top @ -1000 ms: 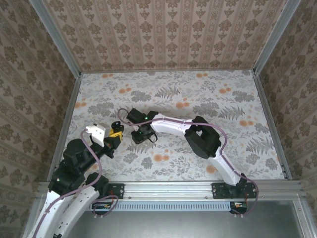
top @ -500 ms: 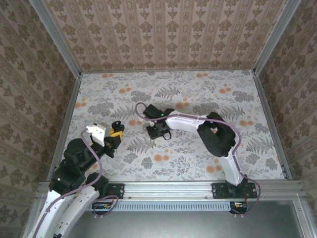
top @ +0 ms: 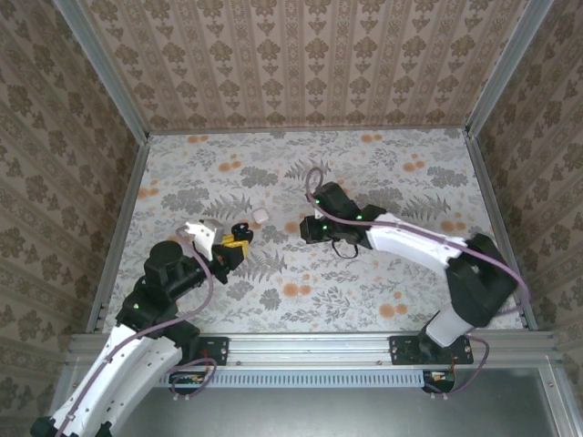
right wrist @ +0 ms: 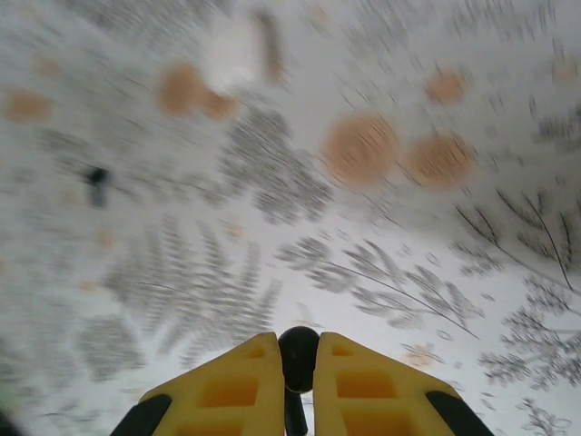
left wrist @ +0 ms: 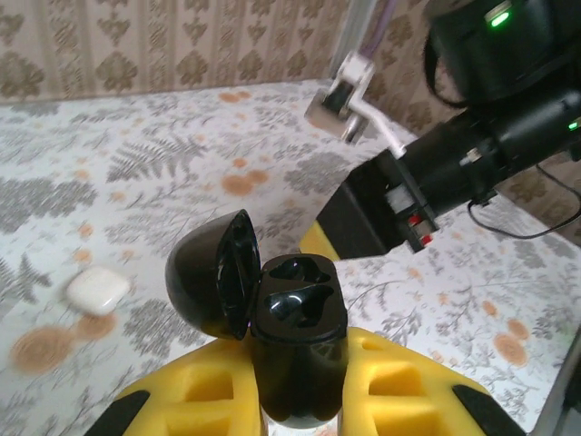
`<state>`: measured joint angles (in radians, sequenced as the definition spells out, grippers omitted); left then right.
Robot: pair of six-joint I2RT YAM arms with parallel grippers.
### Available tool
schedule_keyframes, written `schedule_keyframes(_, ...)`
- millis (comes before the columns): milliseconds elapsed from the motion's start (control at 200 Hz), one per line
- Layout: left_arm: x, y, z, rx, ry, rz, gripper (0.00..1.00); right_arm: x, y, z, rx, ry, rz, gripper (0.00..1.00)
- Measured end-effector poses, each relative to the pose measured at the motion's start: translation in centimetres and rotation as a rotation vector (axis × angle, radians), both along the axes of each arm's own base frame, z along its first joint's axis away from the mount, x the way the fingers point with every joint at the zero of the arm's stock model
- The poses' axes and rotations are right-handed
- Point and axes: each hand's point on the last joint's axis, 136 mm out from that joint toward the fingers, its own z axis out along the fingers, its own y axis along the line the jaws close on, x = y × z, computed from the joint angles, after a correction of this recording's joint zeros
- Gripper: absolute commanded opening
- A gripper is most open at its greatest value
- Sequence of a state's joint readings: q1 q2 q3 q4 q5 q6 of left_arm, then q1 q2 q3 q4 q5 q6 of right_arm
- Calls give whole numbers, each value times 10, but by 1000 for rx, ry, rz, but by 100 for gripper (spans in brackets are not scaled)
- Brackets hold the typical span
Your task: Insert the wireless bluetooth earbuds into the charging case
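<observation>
Top view evenly lit, soft diffuse light from above, shadows on the surface (top: 364, 300) faint and soft-edged; detail fairly sharp, mild wide-angle lean toward the frame edges. Left wrist view bright, with good focus on the black charging case (left wrist: 295, 336) gripped in the left tool (left wrist: 300, 386). There's a soft sheen on its open lid, the yellow pads (left wrist: 399, 381) go a bit soft at the bottom edge, the far wall (left wrist: 182, 45) is mildly soft, and the green LED (left wrist: 497, 15) is blown out. Right wrist view heavily motion-blurred—floral print smeared, worst near the top—while the right tool (right wrist: 298, 368) and the small dark piece (right wrist: 298, 350) pinched in it are crisp.
</observation>
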<state>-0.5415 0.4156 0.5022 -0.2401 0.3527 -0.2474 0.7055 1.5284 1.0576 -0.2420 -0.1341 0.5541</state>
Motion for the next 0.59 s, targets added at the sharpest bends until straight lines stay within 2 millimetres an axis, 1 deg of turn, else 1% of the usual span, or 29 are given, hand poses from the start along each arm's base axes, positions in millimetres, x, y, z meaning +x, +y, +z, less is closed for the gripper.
schedule_keyframes(115,0,-10,9,-48,-58,-54,0,-8,1,68,144,-166,14,10)
schedule_keyframes(185,0,-15,12,-73,-92,-81,0,-19,3,108,231,-264,35,10)
schedule_keyframes(285,0,-20,16,-104,-140,-109,0,-42,10,149,327,-377,88,10)
schedule_keyframes(380,-1,-23,22,-127,-179,-128,0,-64,19,177,404,-455,148,10)
schedule_keyframes(430,-2,-25,29,-141,-203,-140,0,-72,25,187,436,-481,173,10)
schedule_keyframes(500,-5,-27,37,-160,-236,-158,0,-78,32,198,478,-510,196,10)
schedule_keyframes(595,-10,-30,44,-177,-262,-182,0,-84,42,208,519,-540,222,11)
